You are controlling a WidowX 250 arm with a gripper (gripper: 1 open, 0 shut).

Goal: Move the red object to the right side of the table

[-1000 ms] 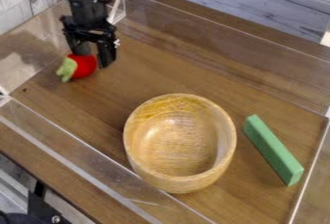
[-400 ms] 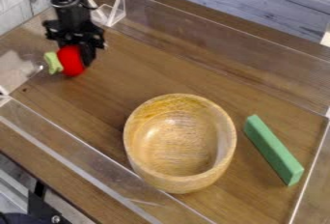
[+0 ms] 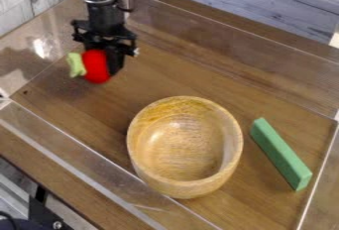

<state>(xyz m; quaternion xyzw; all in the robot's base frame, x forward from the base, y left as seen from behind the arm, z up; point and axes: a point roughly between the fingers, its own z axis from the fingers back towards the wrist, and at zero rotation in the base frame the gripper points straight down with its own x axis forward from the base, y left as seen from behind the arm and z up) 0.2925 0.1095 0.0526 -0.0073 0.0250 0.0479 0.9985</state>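
The gripper [image 3: 101, 63] points straight down and is clamped on the red object [image 3: 93, 66], over the table's [image 3: 199, 65] left part, well apart from the wooden bowl [image 3: 185, 145].

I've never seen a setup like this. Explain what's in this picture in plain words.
One camera looks down at an angle on a wooden table fenced with clear plastic walls. The black thing coming down at the upper left is a robot arm; its claw, the gripper, points straight down and is shut on a small red toy strawberry with a green leafy end. In the middle of the table sits a wooden bowl, which looks empty. To the right of the bowl lies a flat green block, apart from it. The strawberry looks held at or just above the tabletop.
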